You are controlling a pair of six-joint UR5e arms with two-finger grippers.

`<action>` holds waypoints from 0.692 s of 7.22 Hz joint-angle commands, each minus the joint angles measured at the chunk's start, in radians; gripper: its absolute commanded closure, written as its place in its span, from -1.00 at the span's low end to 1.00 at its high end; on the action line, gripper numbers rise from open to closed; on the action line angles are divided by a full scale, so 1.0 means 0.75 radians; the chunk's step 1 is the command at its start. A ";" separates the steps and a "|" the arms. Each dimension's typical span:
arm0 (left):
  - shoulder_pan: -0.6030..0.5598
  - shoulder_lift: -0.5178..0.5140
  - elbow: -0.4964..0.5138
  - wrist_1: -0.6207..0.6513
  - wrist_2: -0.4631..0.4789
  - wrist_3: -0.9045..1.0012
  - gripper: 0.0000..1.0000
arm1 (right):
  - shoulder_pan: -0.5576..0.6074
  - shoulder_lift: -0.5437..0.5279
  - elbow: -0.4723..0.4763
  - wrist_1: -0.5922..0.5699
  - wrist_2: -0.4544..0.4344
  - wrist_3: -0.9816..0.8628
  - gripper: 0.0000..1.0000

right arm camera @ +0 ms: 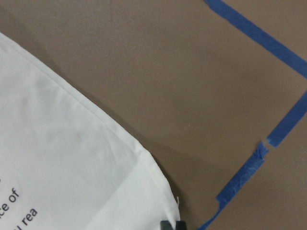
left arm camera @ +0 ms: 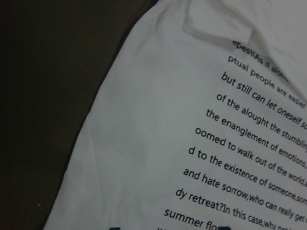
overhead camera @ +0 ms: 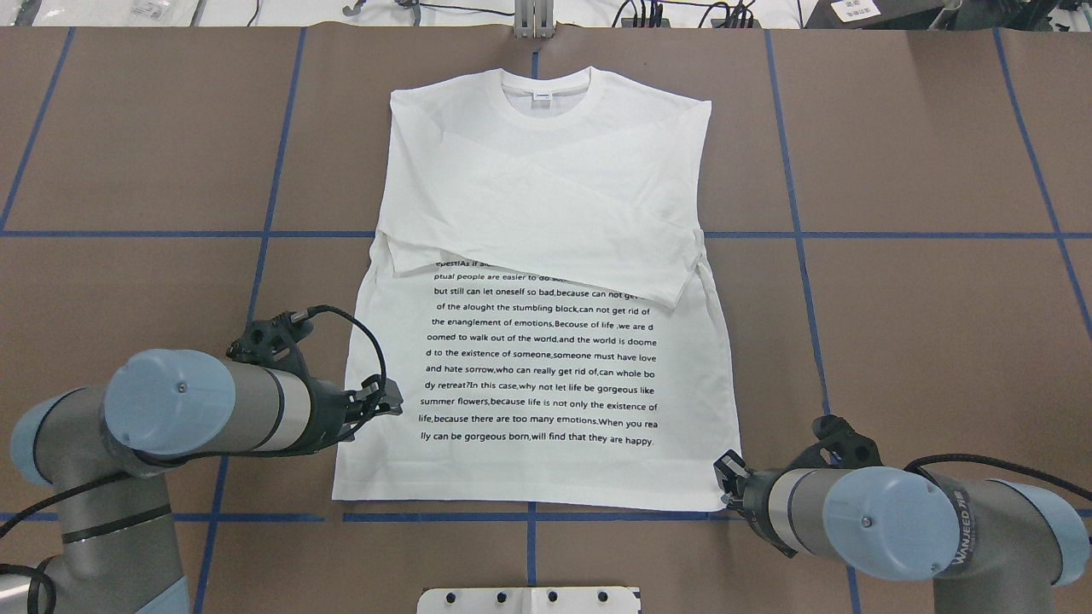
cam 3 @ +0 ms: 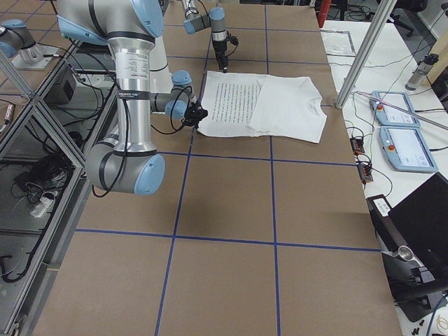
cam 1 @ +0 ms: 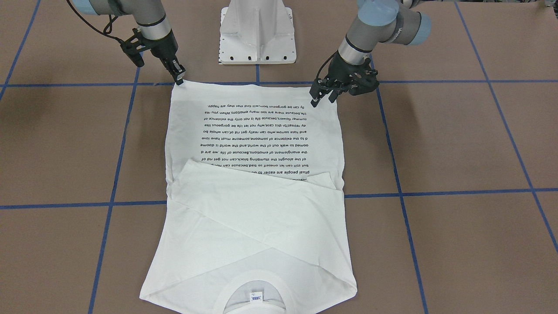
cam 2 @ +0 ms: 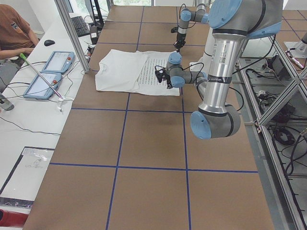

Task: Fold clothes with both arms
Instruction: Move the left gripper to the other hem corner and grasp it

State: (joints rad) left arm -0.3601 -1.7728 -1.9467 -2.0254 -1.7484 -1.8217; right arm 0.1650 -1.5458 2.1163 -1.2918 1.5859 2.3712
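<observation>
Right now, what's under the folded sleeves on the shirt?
The folded sleeves lie crossed on the chest of the T-shirt. Below them, lines of black printed text show. The top line is half covered, and anything printed higher up is hidden.

One T-shirt (overhead camera: pixel 546 367) and one white pedestal base (cam 1: pixel 258 32) are on the table (overhead camera: pixel 128 128). Two arms, the left arm (overhead camera: pixel 213 409) and right arm (overhead camera: pixel 896 520), carry one gripper each: left gripper (overhead camera: pixel 391 401), right gripper (overhead camera: pixel 725 474)
</observation>
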 commanded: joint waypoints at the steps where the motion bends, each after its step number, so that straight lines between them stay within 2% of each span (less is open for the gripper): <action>1: 0.063 0.030 -0.093 0.198 0.030 -0.034 -0.48 | 0.003 -0.001 0.001 -0.002 0.009 -0.002 1.00; 2: 0.063 0.036 -0.147 0.268 0.028 -0.032 -0.48 | 0.005 -0.003 0.001 -0.002 0.009 -0.002 1.00; 5: 0.147 0.077 -0.096 0.271 0.032 -0.048 -0.48 | 0.005 -0.003 0.003 0.000 0.009 -0.002 1.00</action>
State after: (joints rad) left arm -0.2685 -1.7187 -2.0406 -1.8260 -1.7246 -1.8545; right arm 0.1687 -1.5477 2.1174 -1.2924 1.5922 2.3700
